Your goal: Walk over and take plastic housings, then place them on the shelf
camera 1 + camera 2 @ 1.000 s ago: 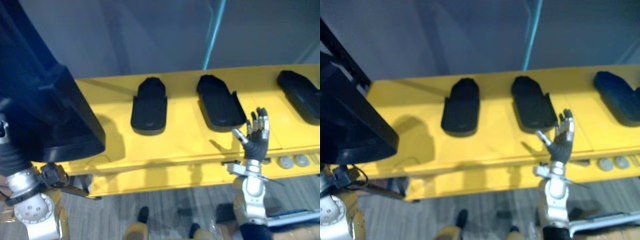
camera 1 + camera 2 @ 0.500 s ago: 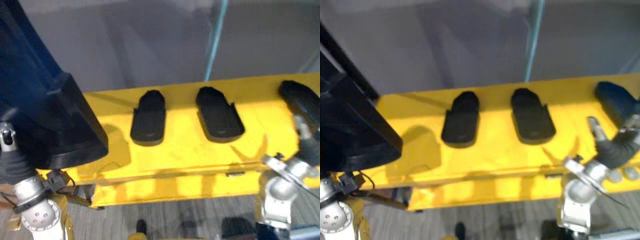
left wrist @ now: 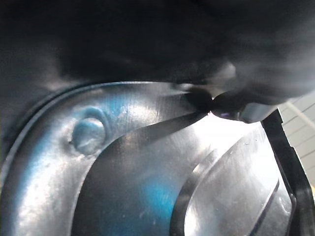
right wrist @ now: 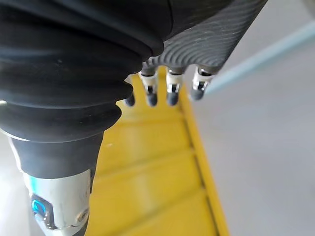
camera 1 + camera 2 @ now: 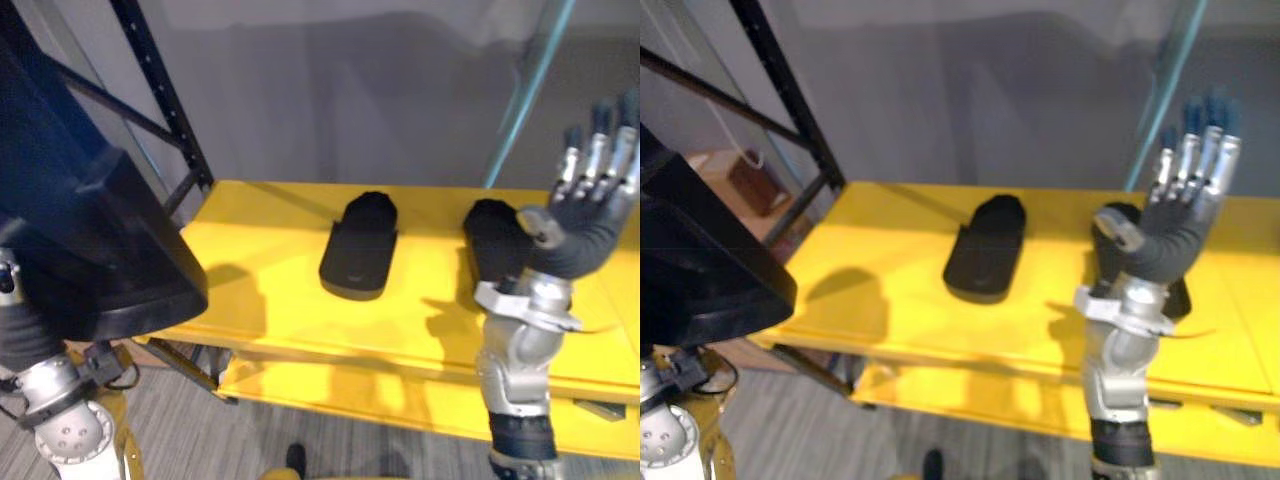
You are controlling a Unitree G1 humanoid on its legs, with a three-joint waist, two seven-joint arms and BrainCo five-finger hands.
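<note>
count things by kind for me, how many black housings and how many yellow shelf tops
black housings: 3, middle housing, right housing partly behind the right hand, near housing at the left
yellow shelf: 1
total: 4

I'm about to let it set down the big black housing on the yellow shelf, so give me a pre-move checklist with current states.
1. Large black plastic housing held up near the shelf's left end, not yet set down: ok.
2. Grip on it secure: cannot tell, hidden beneath it.
3. Yellow shelf board has bare space at its left end: ok.
4. Right robot hand open, empty, raised: ok.
5. Left small black housing and right small black housing lie clear of that space: ok.
</note>
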